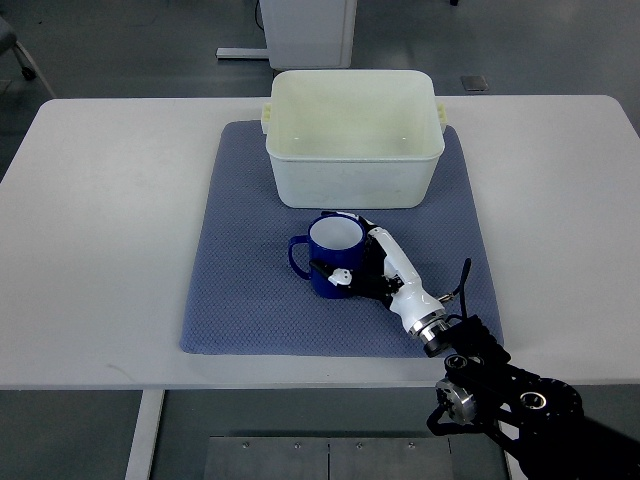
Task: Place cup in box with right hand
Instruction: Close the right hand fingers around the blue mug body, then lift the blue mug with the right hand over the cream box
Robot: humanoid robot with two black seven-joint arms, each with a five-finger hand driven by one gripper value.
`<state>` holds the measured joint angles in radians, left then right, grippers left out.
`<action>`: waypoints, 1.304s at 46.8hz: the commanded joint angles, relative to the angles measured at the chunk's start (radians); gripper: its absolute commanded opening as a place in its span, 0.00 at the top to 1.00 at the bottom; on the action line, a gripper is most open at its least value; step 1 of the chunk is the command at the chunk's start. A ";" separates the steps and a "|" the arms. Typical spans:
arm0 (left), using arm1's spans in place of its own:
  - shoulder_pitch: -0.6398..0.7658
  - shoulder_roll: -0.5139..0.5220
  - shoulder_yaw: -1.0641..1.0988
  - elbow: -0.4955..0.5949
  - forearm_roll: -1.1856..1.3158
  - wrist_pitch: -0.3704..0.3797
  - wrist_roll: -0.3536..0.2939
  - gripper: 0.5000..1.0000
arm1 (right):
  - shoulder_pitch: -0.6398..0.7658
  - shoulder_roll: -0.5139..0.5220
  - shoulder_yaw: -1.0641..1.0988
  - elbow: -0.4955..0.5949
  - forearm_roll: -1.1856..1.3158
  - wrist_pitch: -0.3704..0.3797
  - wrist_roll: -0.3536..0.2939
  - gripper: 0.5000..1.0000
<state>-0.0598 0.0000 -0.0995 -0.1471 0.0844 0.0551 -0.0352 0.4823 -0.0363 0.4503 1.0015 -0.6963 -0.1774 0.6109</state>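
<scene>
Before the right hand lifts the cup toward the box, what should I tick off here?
1. Right hand fingers wrapped around blue cup: ok.
2. Cup upright, opening up: ok.
3. Cup lifted off the blue mat: cannot tell.
4. White box open and nothing seen inside: ok.
5. Path from cup to box free of other things: ok.
6. Grip firm enough to lift: cannot tell.

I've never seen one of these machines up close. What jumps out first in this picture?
Most eye-catching is the robot's white right hand, reaching in from the lower right with its fingers wrapped around a blue cup that stands upright on a blue-grey mat. Just beyond the cup, at the mat's far end, sits a pale, empty plastic box. All of it rests on a white table.
</scene>
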 commanded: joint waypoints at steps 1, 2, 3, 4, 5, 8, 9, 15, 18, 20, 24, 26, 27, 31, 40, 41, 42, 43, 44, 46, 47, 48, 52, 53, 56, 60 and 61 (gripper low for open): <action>0.000 0.000 0.000 0.000 0.000 0.000 0.000 0.00 | 0.004 -0.001 -0.012 0.000 0.000 0.001 0.000 1.00; 0.000 0.000 0.000 0.000 0.000 0.000 0.000 0.00 | 0.006 -0.002 -0.012 0.000 0.000 0.001 0.000 1.00; 0.000 0.000 0.000 0.001 0.000 0.000 0.000 0.00 | 0.007 -0.002 -0.012 0.000 0.001 0.001 0.000 1.00; 0.000 0.000 0.000 0.000 0.000 0.000 0.000 0.00 | 0.007 -0.002 -0.012 0.002 0.001 0.001 0.000 1.00; 0.000 0.000 0.000 0.000 0.000 0.000 0.000 0.00 | 0.007 -0.004 -0.012 0.003 0.001 0.001 0.000 1.00; 0.002 0.000 0.000 0.000 0.000 0.000 0.000 0.00 | 0.010 -0.011 -0.013 0.009 0.001 0.002 0.000 1.00; 0.000 0.000 0.000 0.000 0.000 0.000 0.000 0.00 | 0.012 -0.013 -0.013 0.012 0.001 0.002 0.000 1.00; 0.000 0.000 0.000 0.000 0.000 0.000 0.000 0.00 | 0.039 -0.042 -0.013 0.045 0.001 0.006 0.000 1.00; 0.000 0.000 0.000 0.000 0.000 0.000 0.000 0.00 | 0.048 -0.082 -0.013 0.075 0.001 0.009 0.000 1.00; 0.000 0.000 0.000 0.000 0.000 0.000 0.000 0.00 | 0.052 -0.097 -0.015 0.097 0.001 0.009 0.000 1.00; 0.000 0.000 0.000 0.000 0.000 0.000 0.000 0.00 | 0.071 -0.128 -0.015 0.126 0.001 0.007 0.000 1.00; 0.000 0.000 0.000 0.000 0.000 0.000 0.000 0.00 | 0.082 -0.151 -0.016 0.138 0.001 0.007 0.000 1.00; 0.000 0.000 0.000 0.000 0.000 0.000 0.000 0.00 | 0.085 -0.160 -0.016 0.146 0.001 0.007 0.000 1.00; 0.000 0.000 0.000 0.001 0.000 0.000 0.000 0.00 | 0.102 -0.195 -0.015 0.172 0.001 0.007 0.000 1.00; 0.000 0.000 0.000 0.000 0.000 0.000 0.000 0.00 | 0.159 -0.261 -0.012 0.203 0.014 0.006 0.000 1.00; 0.000 0.000 0.000 0.000 0.000 0.000 0.000 0.00 | 0.170 -0.269 -0.010 0.207 0.015 0.006 0.000 1.00; 0.000 0.000 0.000 0.000 0.000 0.000 0.000 0.00 | 0.179 -0.275 -0.010 0.210 0.015 0.006 0.000 1.00; 0.000 0.000 0.000 0.001 0.000 0.000 0.000 0.00 | 0.188 -0.281 -0.010 0.212 0.018 0.006 0.000 1.00; 0.000 0.000 0.000 0.001 0.000 0.000 0.000 0.00 | 0.197 -0.286 -0.010 0.215 0.021 0.006 0.000 1.00; 0.000 0.000 0.000 0.000 0.000 0.000 0.000 0.00 | 0.217 -0.297 -0.010 0.221 0.034 0.007 0.000 1.00; 0.000 0.000 0.000 0.000 0.000 0.000 0.000 0.00 | 0.228 -0.303 -0.010 0.224 0.038 0.007 0.000 1.00; 0.000 0.000 0.000 0.001 0.000 0.000 0.000 0.00 | 0.237 -0.307 -0.010 0.226 0.043 0.007 0.000 1.00; 0.000 0.000 0.000 0.000 0.000 0.000 0.000 0.00 | 0.271 -0.320 -0.012 0.244 0.061 0.006 0.000 1.00; 0.000 0.000 0.000 0.000 0.000 0.000 0.000 0.00 | 0.280 -0.321 -0.012 0.247 0.067 0.006 0.000 1.00; 0.000 0.000 0.000 0.000 0.000 0.000 0.000 0.00 | 0.302 -0.324 -0.013 0.247 0.081 0.006 -0.008 1.00; 0.000 0.000 0.000 0.000 0.000 0.000 0.000 0.00 | 0.338 -0.321 -0.015 0.246 0.084 0.004 -0.028 1.00; 0.000 0.000 0.003 0.000 0.000 0.000 0.000 0.00 | 0.348 -0.321 -0.015 0.244 0.086 0.004 -0.034 1.00</action>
<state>-0.0599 0.0000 -0.0998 -0.1472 0.0844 0.0554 -0.0353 0.8034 -0.3601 0.4365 1.2485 -0.6138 -0.1717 0.5925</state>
